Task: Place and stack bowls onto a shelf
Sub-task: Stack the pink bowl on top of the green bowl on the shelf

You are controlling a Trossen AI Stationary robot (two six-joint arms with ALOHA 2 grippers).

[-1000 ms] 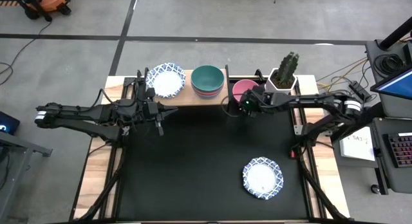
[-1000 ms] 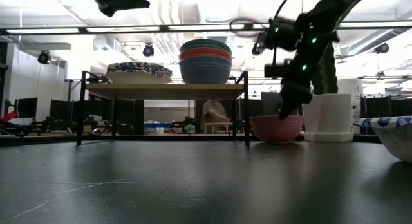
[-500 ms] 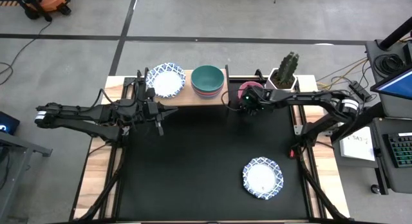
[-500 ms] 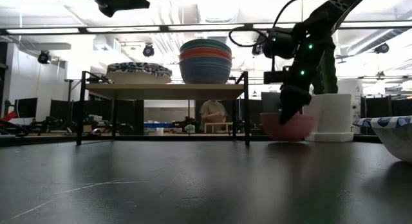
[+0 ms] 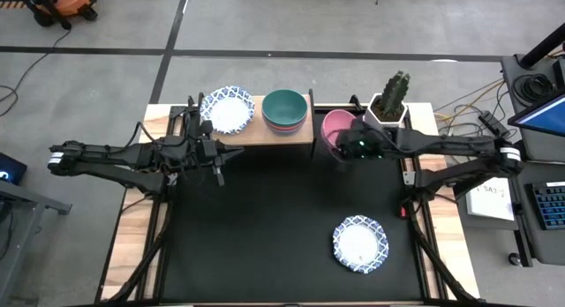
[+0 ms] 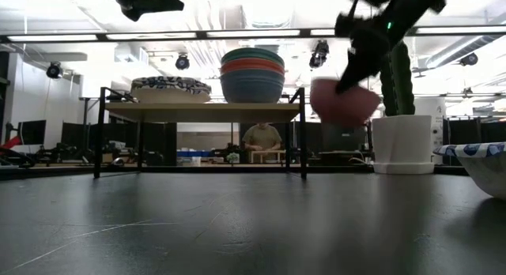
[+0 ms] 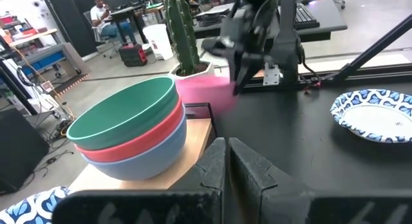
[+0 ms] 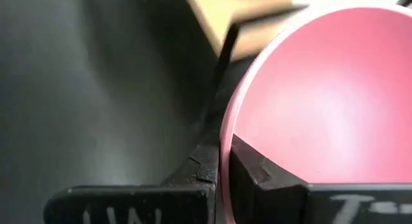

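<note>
My right gripper [image 8: 222,176] pinches the pink bowl's [image 6: 345,99] rim, fingers closed on it, aloft beside the shelf [image 5: 265,131]. I fear that thin rim grip slipping, or the bowl clipping the shelf's end leg just beyond my fingers. My left gripper [image 7: 226,161] waits nearly shut, holding nothing.

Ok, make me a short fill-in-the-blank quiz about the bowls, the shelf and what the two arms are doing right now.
1. The right gripper is holding the ____ bowl clear of the mat.
2. The top bowl of the plain stack on the shelf is dark ____.
3. A blue-patterned bowl lies on the black ____, away from the shelf.
4. The left gripper carries ____, poised near the shelf's front.

Missing words: pink; green; mat; nothing
</note>
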